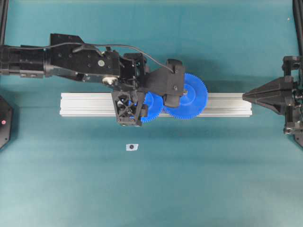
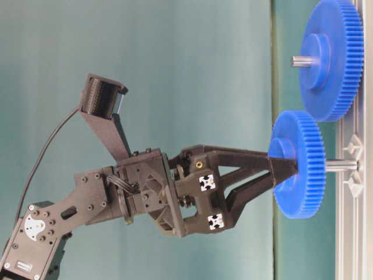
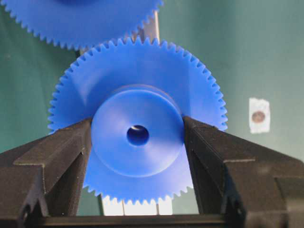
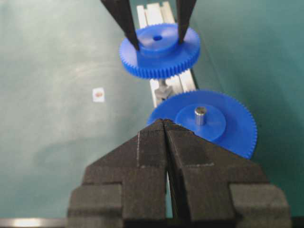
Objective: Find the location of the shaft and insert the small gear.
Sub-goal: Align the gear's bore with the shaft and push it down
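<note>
Left wrist view: left pincer (image 3: 137, 142) clamps the small gear (image 3: 137, 118) by its hub, between both fingers.

We count two blue gears, the small gear (image 4: 159, 52) and a large gear (image 4: 209, 122), and two grippers, left (image 3: 137, 137) and right (image 4: 164, 124). We see one aluminium rail (image 1: 85, 104), one white tag (image 1: 131, 147) on the cloth, and two pins: the shaft (image 2: 341, 165) and the grey pin (image 4: 200, 115).
</note>
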Controlling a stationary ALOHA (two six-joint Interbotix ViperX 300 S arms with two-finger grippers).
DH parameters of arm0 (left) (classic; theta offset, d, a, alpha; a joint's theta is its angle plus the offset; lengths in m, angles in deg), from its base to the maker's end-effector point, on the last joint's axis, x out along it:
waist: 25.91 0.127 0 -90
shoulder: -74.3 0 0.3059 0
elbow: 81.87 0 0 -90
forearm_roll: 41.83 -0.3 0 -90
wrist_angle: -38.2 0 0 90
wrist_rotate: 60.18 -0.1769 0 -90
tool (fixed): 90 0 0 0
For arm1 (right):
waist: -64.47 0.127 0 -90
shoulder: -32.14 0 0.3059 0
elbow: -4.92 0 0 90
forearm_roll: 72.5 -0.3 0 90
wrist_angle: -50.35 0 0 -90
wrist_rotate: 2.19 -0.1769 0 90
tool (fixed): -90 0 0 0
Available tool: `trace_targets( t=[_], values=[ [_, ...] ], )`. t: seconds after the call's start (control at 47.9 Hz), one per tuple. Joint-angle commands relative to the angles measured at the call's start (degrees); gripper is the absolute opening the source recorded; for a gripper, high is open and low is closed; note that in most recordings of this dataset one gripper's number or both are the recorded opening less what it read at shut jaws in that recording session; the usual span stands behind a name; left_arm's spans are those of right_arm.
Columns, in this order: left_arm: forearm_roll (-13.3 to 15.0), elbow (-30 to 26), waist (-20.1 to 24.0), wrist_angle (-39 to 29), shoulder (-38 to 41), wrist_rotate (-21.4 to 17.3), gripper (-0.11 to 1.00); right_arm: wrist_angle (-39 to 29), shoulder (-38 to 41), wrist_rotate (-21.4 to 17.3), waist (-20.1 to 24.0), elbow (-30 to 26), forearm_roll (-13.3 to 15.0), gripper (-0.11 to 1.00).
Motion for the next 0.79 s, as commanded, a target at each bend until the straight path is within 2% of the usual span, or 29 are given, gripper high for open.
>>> trace_targets(
  t=[0.0,0.459,0.772],
  values=[
    [-0.3,0.4,1.7,-0.5,-0.4,-0.2,0.63,0.3,0.4,-0.5,-0.1,-0.8,0.0,0.01],
    [-0.3,-1.0,1.8,-0.2,0.1,-1.1,0.63,0.3,0.4,-0.5,-0.1,-0.9,-0.1,0.01],
    [-0.3,-0.6,-2.3,-0.4,-0.2,-0.3,0.63,0.3,0.4,-0.5,-0.1,-0.8,-0.1,0.01]
  ],
)
